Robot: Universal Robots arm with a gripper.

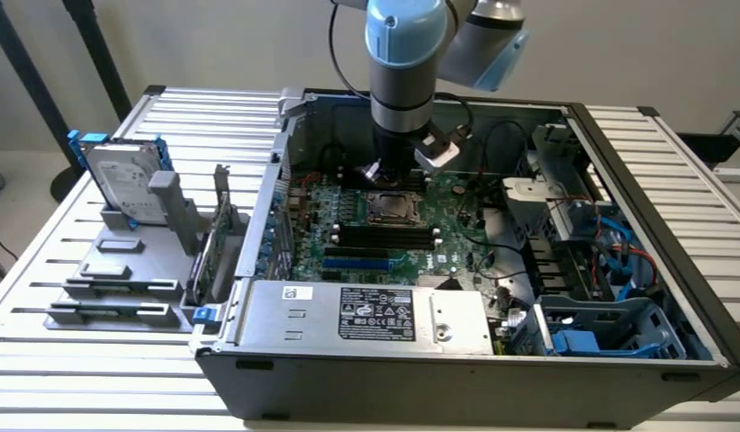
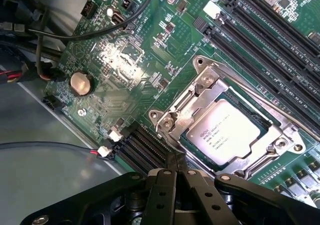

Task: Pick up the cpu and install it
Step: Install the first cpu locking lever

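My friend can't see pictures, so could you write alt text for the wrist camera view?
A silver cpu sits in its metal socket frame on a green motherboard, with the robot's shut black gripper just at the socket's edge, holding nothing. Black memory slots run beside the socket, and a round coin battery lies farther off.

Print lines on cpu (image 2: 223, 131) lid, illegible. Labels on power supply (image 1: 376, 314), unreadable.

A robotics lab or test workshop: an open computer case (image 1: 466, 360) lies on a slatted metal worktop (image 1: 58, 270), its green motherboard (image 2: 125, 60) bare beneath the pincer (image 2: 176, 171), with a grey parts fixture (image 1: 118, 279) well off to the exterior view's left.
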